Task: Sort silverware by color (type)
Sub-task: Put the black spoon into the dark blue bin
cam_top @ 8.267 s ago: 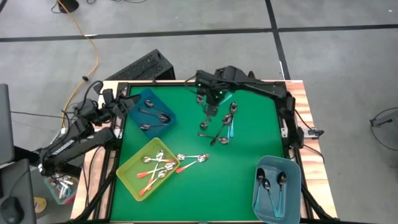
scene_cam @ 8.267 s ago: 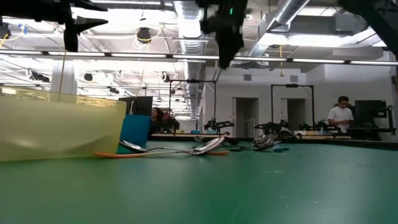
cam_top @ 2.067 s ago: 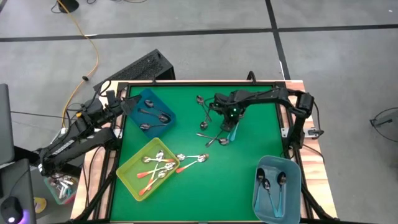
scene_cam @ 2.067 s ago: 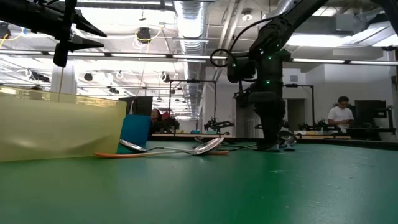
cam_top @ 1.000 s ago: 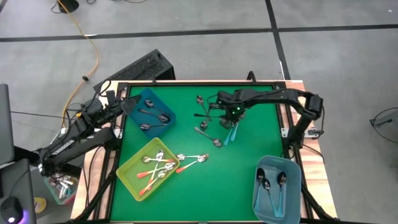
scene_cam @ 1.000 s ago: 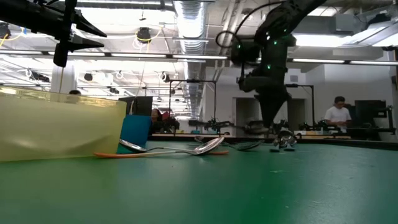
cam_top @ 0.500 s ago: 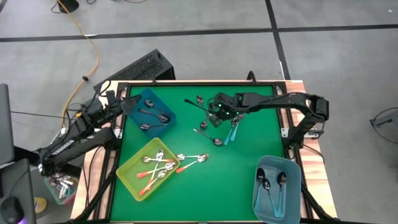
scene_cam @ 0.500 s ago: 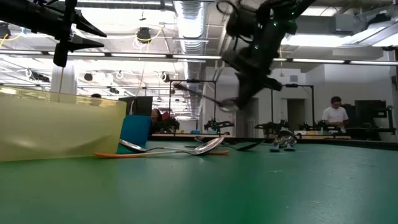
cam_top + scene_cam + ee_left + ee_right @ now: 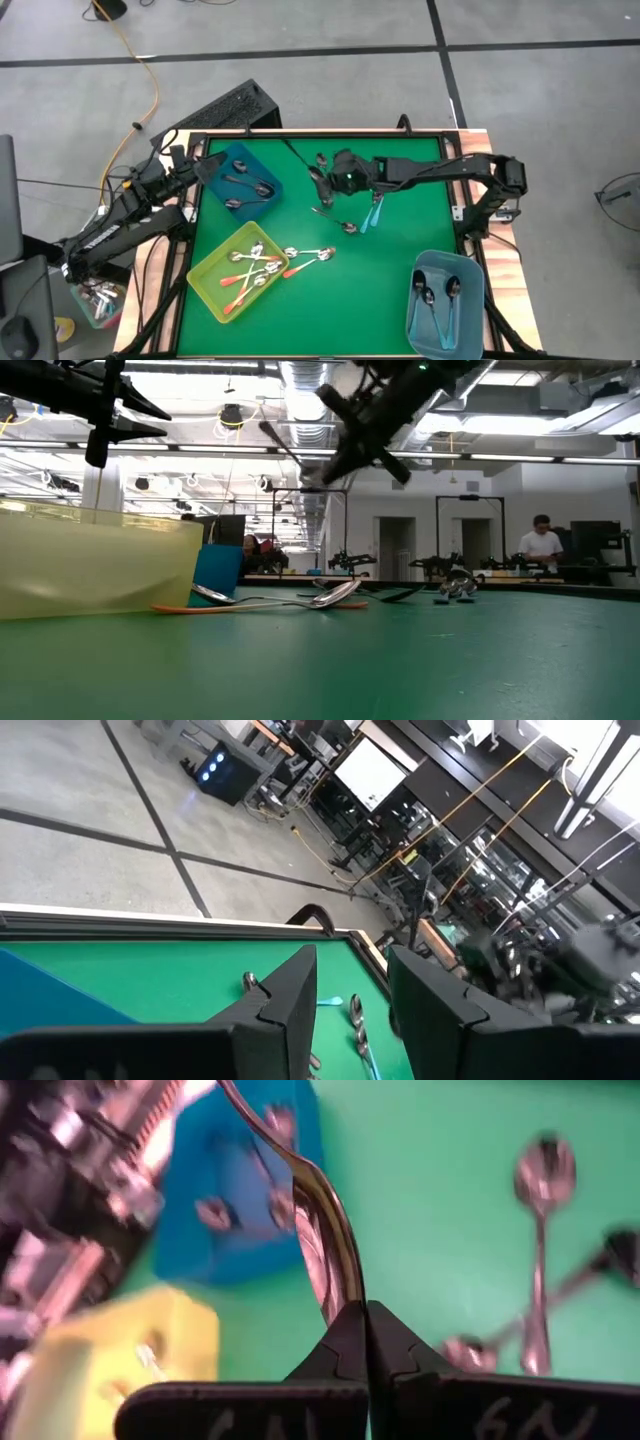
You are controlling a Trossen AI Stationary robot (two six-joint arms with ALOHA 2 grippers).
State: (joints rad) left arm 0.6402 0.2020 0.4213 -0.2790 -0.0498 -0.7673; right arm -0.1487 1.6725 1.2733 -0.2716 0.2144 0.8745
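The right hand [image 9: 322, 181] is pressed together on the bowl end of a dark grey spoon [image 9: 300, 160] and carries it above the green surface [image 9: 400, 250], toward the back of the mat. The spoon's long axis runs diagonally, its handle pointing toward the dark blue bin [image 9: 240, 180] at the rear left. The left hand [image 9: 197, 165] waits at that bin's outer edge, its fingers [image 9: 290, 1000] parted with nothing between them. A few spoons [image 9: 345, 222] lie on the mat just beside the right hand; orange-handled spoons [image 9: 255, 268] rest in and beside the yellow bin [image 9: 205, 285], and teal-handled spoons [image 9: 440, 300] in the light blue bin [image 9: 470, 335]. In the room behind, a person [image 9: 541, 550] stands at a bench.
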